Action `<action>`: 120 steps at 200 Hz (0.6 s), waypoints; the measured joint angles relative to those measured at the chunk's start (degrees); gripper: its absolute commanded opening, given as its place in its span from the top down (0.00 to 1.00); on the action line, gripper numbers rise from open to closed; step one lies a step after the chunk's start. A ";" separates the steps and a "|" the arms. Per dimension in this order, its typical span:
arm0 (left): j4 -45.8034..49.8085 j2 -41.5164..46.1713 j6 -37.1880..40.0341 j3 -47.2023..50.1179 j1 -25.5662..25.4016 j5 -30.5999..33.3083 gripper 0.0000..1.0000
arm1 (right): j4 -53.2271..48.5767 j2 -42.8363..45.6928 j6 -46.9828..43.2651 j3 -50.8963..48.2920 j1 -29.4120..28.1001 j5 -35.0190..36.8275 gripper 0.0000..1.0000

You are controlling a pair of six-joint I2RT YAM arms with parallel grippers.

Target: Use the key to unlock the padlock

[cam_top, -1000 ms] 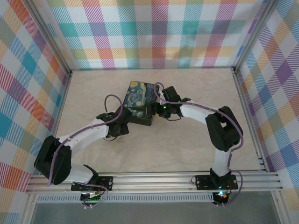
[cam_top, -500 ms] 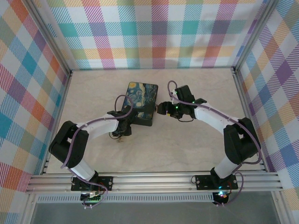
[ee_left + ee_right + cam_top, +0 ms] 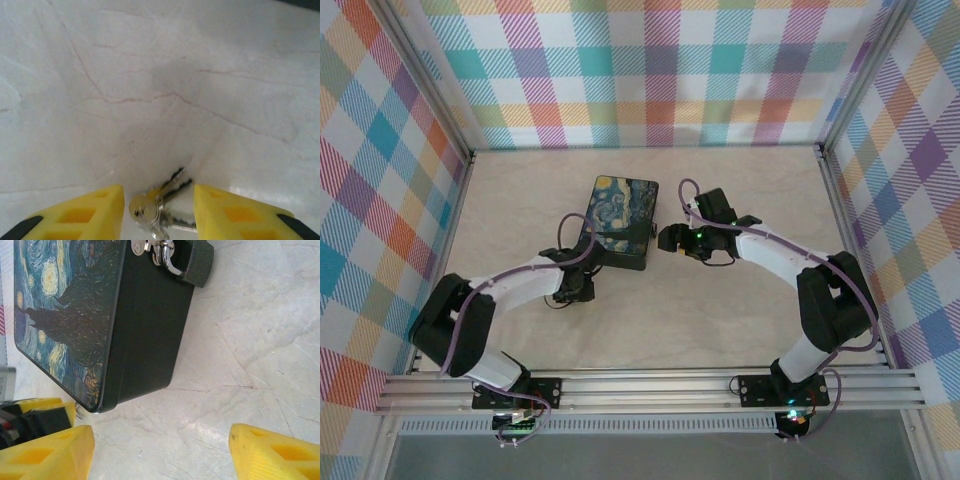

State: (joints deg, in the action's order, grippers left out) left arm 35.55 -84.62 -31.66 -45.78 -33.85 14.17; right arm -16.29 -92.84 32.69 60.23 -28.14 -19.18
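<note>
Key lying flat, blade aimed up-right, between open left gripper jaws

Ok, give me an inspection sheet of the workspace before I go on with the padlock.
Surface: pale marble-look table.
Job's things: padlock hooked through the hasp of the night-sky box; key, on a small bunch, lies flat on the table.
Clutter: nothing seen.
Grippers: left gripper straddles the key, contact unclear; right gripper open, empty, beside the box.
Cables: purple cables run along both arms, looping at the wrists.
Surroundings: plaid walls, aluminium frame at the near edge.
</note>
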 measured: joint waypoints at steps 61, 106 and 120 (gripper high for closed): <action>-0.61 3.19 0.94 1.27 0.00 -0.44 0.64 | 0.61 -0.09 1.01 -0.42 0.00 -0.46 0.29; -3.02 -2.14 1.46 1.77 0.00 -0.11 0.71 | 0.83 -0.09 1.03 -1.27 0.00 -0.48 0.29; -3.54 -2.34 1.75 1.66 0.00 0.00 0.75 | 0.79 -0.09 1.03 -1.81 0.00 -0.48 0.29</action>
State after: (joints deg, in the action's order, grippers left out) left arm 32.01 -86.96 -29.91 -44.12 -33.85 14.17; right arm -15.51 -92.92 33.71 58.41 -28.14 -19.66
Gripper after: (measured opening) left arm 0.281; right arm 0.708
